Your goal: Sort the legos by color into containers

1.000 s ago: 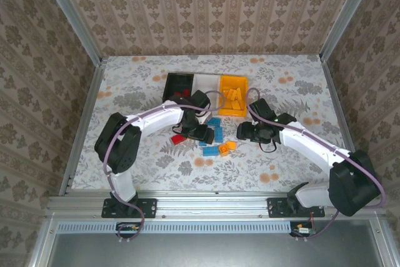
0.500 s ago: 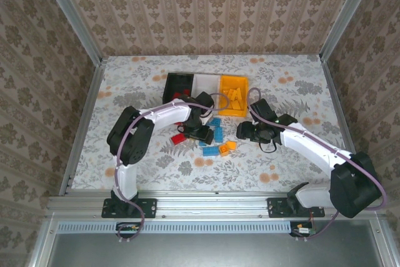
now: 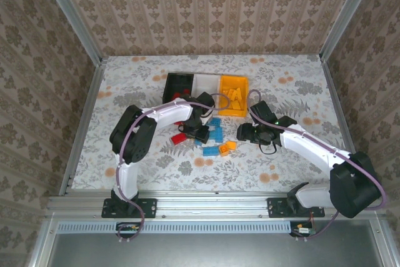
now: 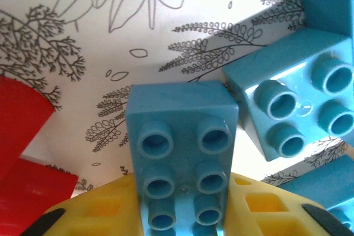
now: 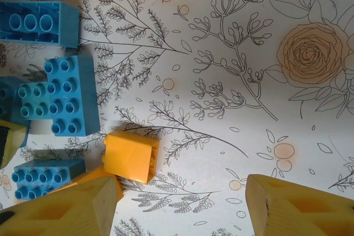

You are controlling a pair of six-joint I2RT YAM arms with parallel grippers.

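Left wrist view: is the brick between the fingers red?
No: the light blue brick sits between the yellow fingers, while the red bricks lie off to the side.

Walls (image 3: 212, 4): 3, beige damask wallpaper.
Table (image 3: 250, 173): white floral-print covering, evenly lit.
Frame (image 3: 75, 23): posts at back corners, seemingly aluminium.

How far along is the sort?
Done: red bricks lie in the black bin, yellow ones in the yellow bin; the white bin looks empty. In hand: the left gripper clamps a blue brick; the right gripper hangs open. Left: loose red bricks, several blue bricks and yellow bricks on the table.
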